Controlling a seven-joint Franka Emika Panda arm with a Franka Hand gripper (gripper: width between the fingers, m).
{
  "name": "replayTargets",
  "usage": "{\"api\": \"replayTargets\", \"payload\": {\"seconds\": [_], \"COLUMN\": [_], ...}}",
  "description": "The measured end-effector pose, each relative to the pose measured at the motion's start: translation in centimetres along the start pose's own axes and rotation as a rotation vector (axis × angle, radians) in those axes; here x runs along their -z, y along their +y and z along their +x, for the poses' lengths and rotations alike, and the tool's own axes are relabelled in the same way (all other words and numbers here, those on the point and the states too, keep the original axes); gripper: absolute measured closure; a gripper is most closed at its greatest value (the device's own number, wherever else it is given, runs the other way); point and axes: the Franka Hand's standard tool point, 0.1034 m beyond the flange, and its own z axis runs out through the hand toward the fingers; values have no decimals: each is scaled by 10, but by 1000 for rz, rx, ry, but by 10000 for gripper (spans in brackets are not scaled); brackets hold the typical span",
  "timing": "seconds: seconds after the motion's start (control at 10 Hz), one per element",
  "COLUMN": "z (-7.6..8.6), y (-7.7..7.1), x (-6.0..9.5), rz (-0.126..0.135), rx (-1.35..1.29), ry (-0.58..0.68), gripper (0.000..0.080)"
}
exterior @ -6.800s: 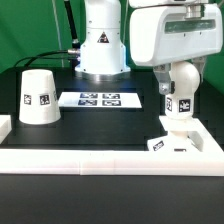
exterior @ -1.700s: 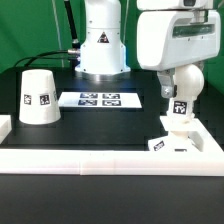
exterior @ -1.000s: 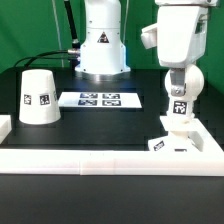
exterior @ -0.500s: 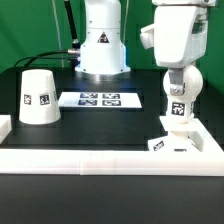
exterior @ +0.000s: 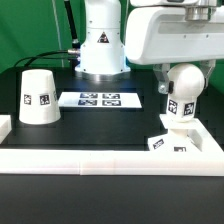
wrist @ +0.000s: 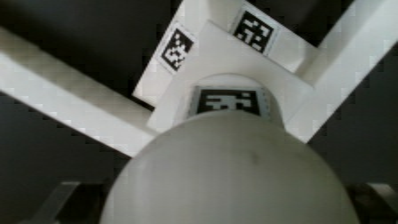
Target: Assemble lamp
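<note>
The ball-shaped bulb (exterior: pixel 183 86) stands upright with its tagged neck in the blocky square base (exterior: pixel 170 140) at the exterior view's right. My gripper (exterior: pixel 185 68) comes down onto the bulb from above, under the big white hand. In the wrist view the bulb (wrist: pixel 217 170) fills the space between my gripper (wrist: pixel 217 202) fingers, which sit tight at its two sides; the base (wrist: pixel 222 45) lies beyond it. The cone shade (exterior: pixel 40 97) stands alone at the exterior view's left.
The marker board (exterior: pixel 100 99) lies flat on the black table between the shade and the base. A white raised rim (exterior: pixel 110 157) runs along the table's near edge. The robot's white pedestal (exterior: pixel 100 40) stands behind.
The hand has turned about a quarter turn over the bulb, from narrow side to broad side facing the exterior camera. The bulb's tag sits slightly further left. Shade and base have not moved.
</note>
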Motion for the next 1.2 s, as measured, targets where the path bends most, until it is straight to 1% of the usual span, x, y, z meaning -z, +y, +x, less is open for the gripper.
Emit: {"api": "replayTargets", "payload": {"seconds": [0.3,0.9,1.0,1.2], "z": [-1,-5,-5,-5], "y": [3,8,8,7], "x": [0,-1,-1,-1], "rz": [-2,-12,-15,-16], "rx": [-288,-728,-834,-1008], "ry": [-1,-1,-1,-11], "gripper": [220,220,220,220]}}
